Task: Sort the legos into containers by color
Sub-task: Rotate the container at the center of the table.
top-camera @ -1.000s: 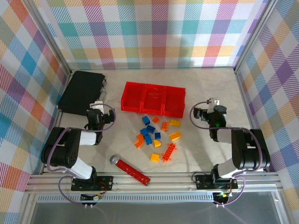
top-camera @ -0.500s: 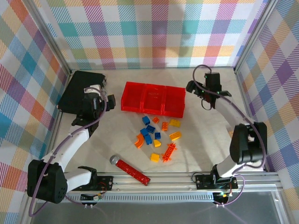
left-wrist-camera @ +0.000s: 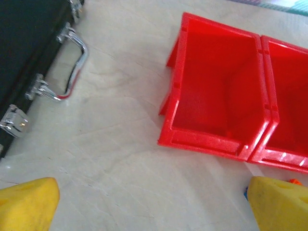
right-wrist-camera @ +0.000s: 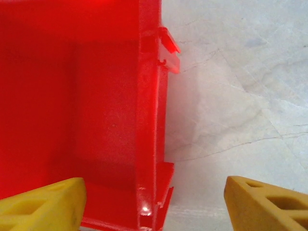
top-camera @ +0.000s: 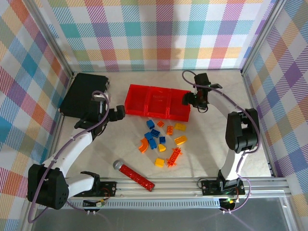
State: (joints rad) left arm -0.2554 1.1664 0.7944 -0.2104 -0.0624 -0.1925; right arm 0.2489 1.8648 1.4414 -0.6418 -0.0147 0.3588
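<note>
Both arms have been extended toward the red bins [top-camera: 154, 114]: the left gripper [top-camera: 118, 113] is set just beside the left end, the right gripper [top-camera: 188, 99] over the right end. Both jaw pairs are spread, empty. The legos [top-camera: 154, 133] are scattered before the bins, unsorted.

open table [top-camera: 122, 144] between black case [top-camera: 85, 95] and containers [top-camera: 158, 102], legos [top-camera: 161, 139] crowd the near side

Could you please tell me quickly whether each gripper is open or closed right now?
Left gripper: open, holding nothing.
Right gripper: open, holding nothing.
</note>
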